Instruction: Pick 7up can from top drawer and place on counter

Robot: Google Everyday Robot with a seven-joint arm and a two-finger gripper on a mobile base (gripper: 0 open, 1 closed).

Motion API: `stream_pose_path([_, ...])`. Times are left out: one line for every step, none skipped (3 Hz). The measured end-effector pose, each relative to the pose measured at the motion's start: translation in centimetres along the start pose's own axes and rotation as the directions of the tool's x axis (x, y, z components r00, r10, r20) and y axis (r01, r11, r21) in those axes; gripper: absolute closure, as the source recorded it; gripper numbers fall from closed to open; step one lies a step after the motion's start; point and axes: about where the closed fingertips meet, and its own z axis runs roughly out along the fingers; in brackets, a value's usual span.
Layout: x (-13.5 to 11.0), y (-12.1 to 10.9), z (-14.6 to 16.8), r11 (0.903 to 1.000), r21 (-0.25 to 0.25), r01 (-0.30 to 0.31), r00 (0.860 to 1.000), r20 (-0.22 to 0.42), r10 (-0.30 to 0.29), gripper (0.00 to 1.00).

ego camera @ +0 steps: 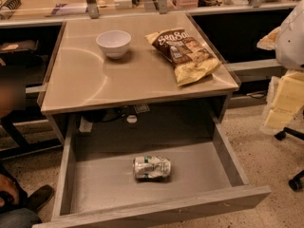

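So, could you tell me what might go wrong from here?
The 7up can lies on its side in the top drawer, so it may roll from a grasp. The counter overhangs the drawer's back, so the lift could knock its edge. The bowl and chip bag narrow the placing room. The gripper is in view at the right edge, open.

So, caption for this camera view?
Can lying in open drawer, bowl and chip bag on counter, pincer at right edge.
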Motion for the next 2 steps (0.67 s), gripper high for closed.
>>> stream_pose_path([-3.30, 3.12, 4.26, 0.9988, -0.008, 0.048, 0.999, 0.000, -0.048, 0.00])
stream_pose_path([-3.33, 3.29, 4.57, 0.9987, -0.011, 0.051, 0.999, -0.002, -0.051, 0.00])
